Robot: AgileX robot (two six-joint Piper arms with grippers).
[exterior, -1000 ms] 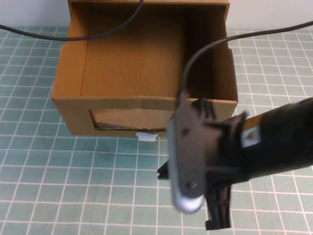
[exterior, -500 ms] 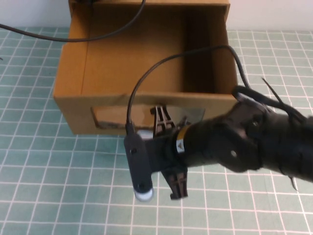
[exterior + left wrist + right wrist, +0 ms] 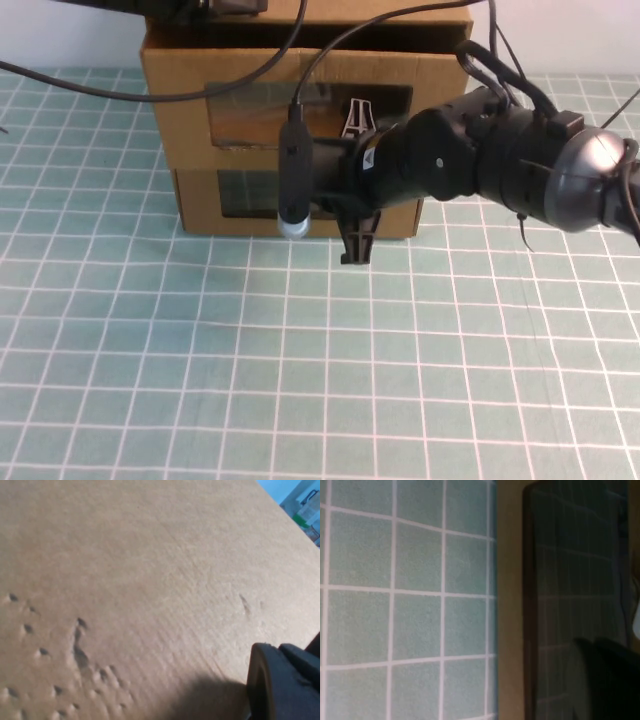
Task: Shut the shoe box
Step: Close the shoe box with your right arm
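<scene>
The shoe box [image 3: 180,90] is the upper, wider brown cardboard box of a stack of two. Its drawer front with the clear window [image 3: 260,110] still sticks out a little from the shell. Its white pull tab is hidden behind my right arm. My right gripper [image 3: 356,116] is shut and its tips press against the window panel. The right wrist view shows the cardboard frame [image 3: 510,605] and the window [image 3: 570,570] close up. My left gripper [image 3: 205,6] rests on top of the box at the far edge, and the left wrist view shows only bare cardboard [image 3: 125,580] under it.
A narrower similar box [image 3: 200,205] lies under the shoe box, with its own window [image 3: 245,190]. Both stand on a green gridded mat [image 3: 300,350]. Black cables [image 3: 100,88] run across the box top. My right wrist camera [image 3: 292,170] hangs in front of the boxes.
The drawer was pulled far out a second ago and now is nearly shut. My right arm swung in front of it and moved toward the box with it.
</scene>
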